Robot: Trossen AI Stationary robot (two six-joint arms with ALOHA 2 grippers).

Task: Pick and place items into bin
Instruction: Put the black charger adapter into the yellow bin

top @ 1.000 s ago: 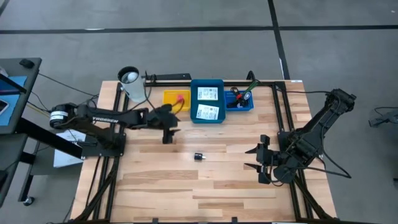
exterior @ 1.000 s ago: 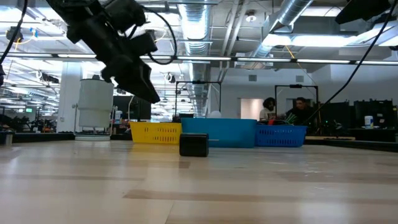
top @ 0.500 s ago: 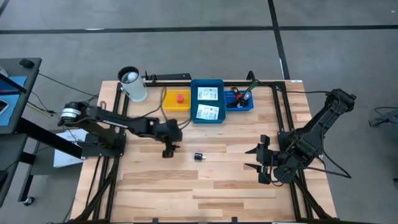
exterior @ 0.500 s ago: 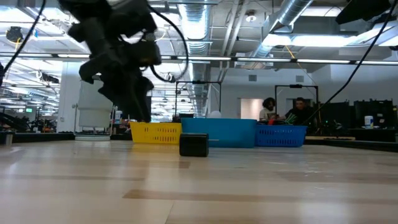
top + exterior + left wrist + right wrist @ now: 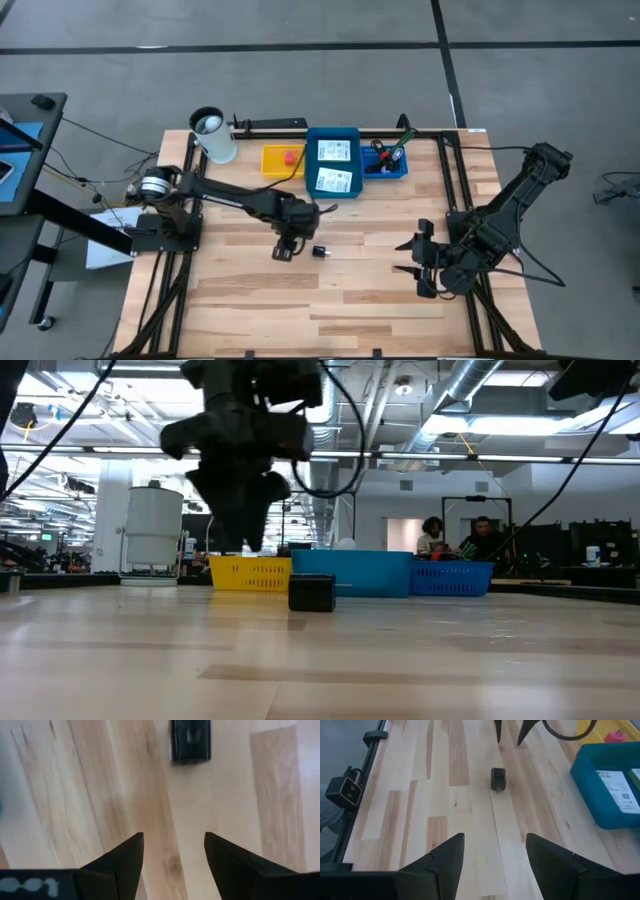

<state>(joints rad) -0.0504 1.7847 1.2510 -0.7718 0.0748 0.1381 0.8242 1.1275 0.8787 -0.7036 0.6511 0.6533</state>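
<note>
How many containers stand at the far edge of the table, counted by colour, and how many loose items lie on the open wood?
Blue bins: 2
Yellow bin: 1
White cylinder: 1
Loose small black piece: 1
Total: 5

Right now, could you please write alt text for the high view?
The left end effector, open, hovers beside a small black piece on the wooden table. Yellow, large blue and small blue bins line the far edge; the right end effector waits open.
</note>
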